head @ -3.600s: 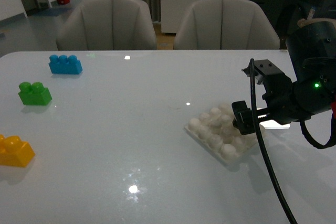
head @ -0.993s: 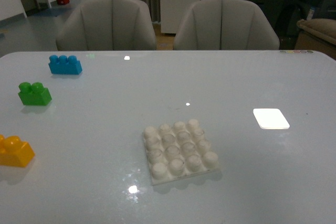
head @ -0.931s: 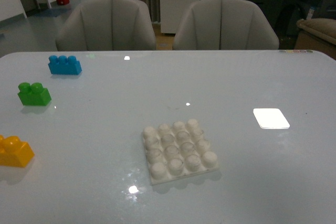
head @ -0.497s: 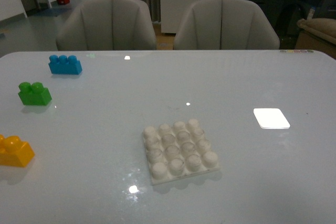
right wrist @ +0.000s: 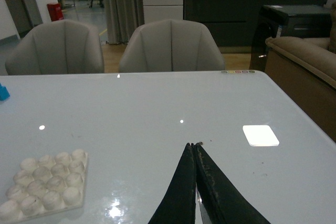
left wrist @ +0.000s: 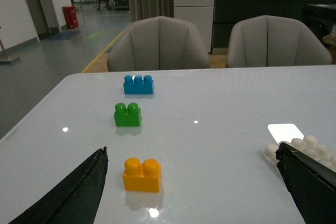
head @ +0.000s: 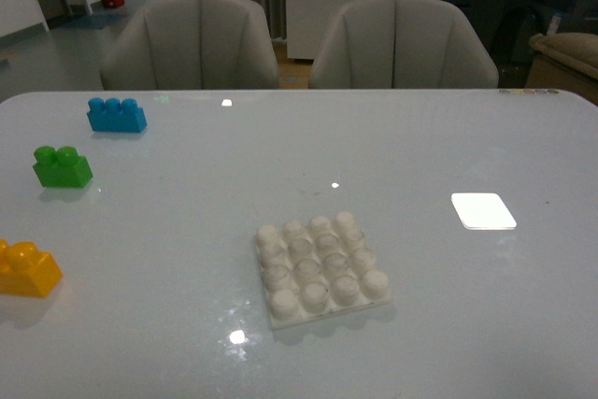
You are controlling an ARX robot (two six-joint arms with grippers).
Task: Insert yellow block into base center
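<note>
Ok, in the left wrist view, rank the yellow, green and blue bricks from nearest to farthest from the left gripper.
From the left gripper:
1. yellow block, just ahead of its open jaws.
2. green brick, beyond the yellow one.
3. blue brick, farthest back.

A glossy white surface (head: 187, 231) carries a square white studded base (head: 320, 268), lying flat near the middle. Three bricks sit apart along the left side: a yellow block (head: 28, 269) nearest, a green brick (head: 62, 166) farther, a blue brick (head: 116, 115) farthest. A bright white rectangle (head: 482, 211) lies to the right of the base.
</note>
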